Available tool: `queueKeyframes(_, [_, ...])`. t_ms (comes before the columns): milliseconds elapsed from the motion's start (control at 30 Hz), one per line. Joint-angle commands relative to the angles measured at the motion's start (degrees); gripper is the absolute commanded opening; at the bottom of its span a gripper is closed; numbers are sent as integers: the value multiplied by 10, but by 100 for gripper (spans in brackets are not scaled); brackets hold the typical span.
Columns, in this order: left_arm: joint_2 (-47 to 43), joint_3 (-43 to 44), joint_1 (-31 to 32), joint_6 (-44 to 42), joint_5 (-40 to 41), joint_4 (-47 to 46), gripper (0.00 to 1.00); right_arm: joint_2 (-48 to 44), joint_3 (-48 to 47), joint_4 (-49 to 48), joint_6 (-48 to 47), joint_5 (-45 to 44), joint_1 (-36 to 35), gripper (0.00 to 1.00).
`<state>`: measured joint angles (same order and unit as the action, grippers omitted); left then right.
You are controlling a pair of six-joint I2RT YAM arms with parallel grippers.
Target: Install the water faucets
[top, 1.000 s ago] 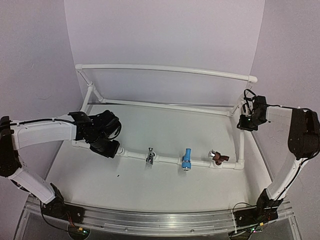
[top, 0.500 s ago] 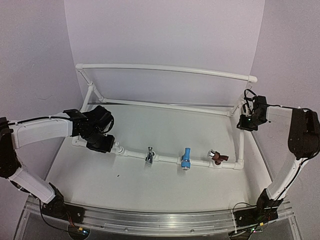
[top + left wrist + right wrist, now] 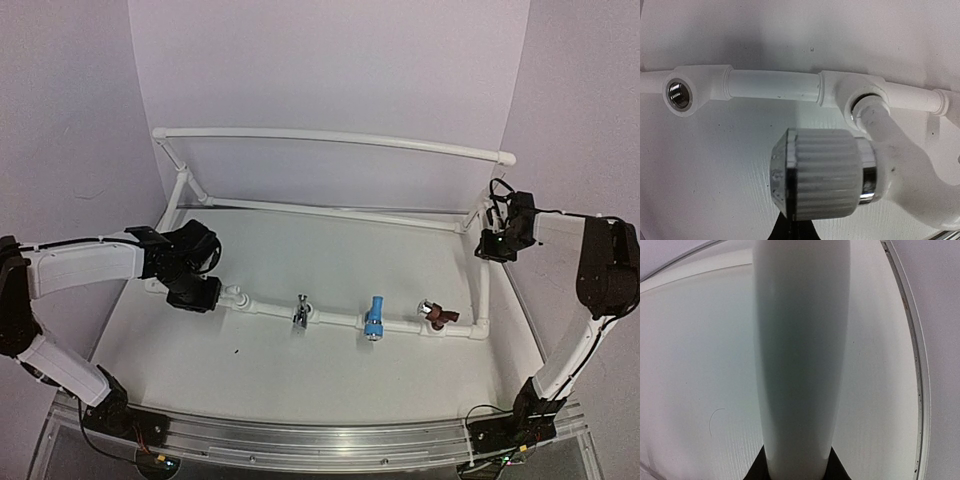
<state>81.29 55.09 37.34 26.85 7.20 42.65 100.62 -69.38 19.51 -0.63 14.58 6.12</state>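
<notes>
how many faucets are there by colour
white faucet: 1
chrome faucet: 1
light blue faucet: 1
reddish-brown faucet: 1
total: 4, all on the pipe frame

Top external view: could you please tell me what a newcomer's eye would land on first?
The taps in a row on the front bar of the white PVC pipe frame: a chrome faucet, a light blue faucet and a reddish-brown faucet. Left of them, by the left gripper, sits a white plastic faucet with a ribbed knob; the right gripper clasps the frame's right upright.
</notes>
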Motion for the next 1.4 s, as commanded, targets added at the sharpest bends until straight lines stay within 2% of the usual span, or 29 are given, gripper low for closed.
queueKeyframes(0, [-41,-18,2,24,7,-12,0,-2,-7,14,-52,-35,15,0])
queueKeyframes(233, [-26,-3,1,15,12,-39,0,3,-12,15,-47,-29,15,0])
queueKeyframes(700, [89,110,-3,-36,67,-80,0,-5,-1,17,-59,-36,15,0])
queueKeyframes(967, [125,170,-1,-93,8,-92,0,-2,-1,17,-59,-33,15,0])
queueKeyframes(1367, [133,167,91,-142,-14,-84,0,-2,-1,17,-58,-35,15,0])
